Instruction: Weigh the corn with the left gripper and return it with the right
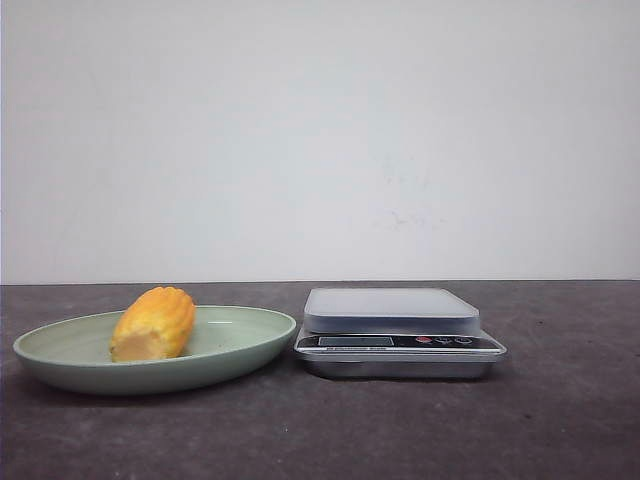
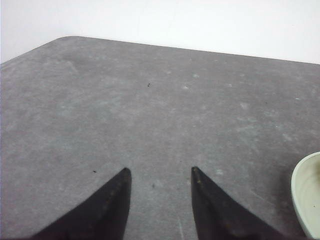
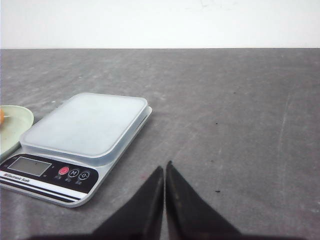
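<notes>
Lying on its side in the plate [image 1: 240, 345], the corn [image 1: 153, 323] pointed its paler cut end toward us, stubby and yellow-orange. We saw the left gripper [image 2: 159, 176] spread apart, the right gripper [image 3: 164, 170] closed on nothing.

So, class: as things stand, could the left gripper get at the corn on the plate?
Probably yes. The left gripper is open over bare table beside the plate, and the corn lies uncovered on it with nothing visible blocking the way.
</notes>
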Robot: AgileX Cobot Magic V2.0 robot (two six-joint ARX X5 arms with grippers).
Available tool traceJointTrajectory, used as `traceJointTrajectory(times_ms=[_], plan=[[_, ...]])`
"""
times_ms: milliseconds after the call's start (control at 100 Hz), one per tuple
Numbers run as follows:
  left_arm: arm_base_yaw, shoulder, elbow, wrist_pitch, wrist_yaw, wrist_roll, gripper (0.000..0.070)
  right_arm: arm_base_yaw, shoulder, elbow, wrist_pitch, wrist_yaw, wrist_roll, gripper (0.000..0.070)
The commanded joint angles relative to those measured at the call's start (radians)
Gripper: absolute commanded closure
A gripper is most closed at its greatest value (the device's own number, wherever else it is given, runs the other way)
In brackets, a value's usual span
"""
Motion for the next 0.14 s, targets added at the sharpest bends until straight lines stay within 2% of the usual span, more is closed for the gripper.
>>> traceJointTrajectory(times_ms=[0, 130], plan=[[0.0, -0.002, -0.014, -0.018, 0.002, 0.001, 0.0511, -0.001, 0.0, -0.006, 0.01, -0.001, 0.003, 0.07], [0.0, -0.002, -0.014, -0.018, 0.002, 0.001, 0.0511, -0.001, 0.0, -0.006, 0.01, -0.001, 0.003, 0.07]])
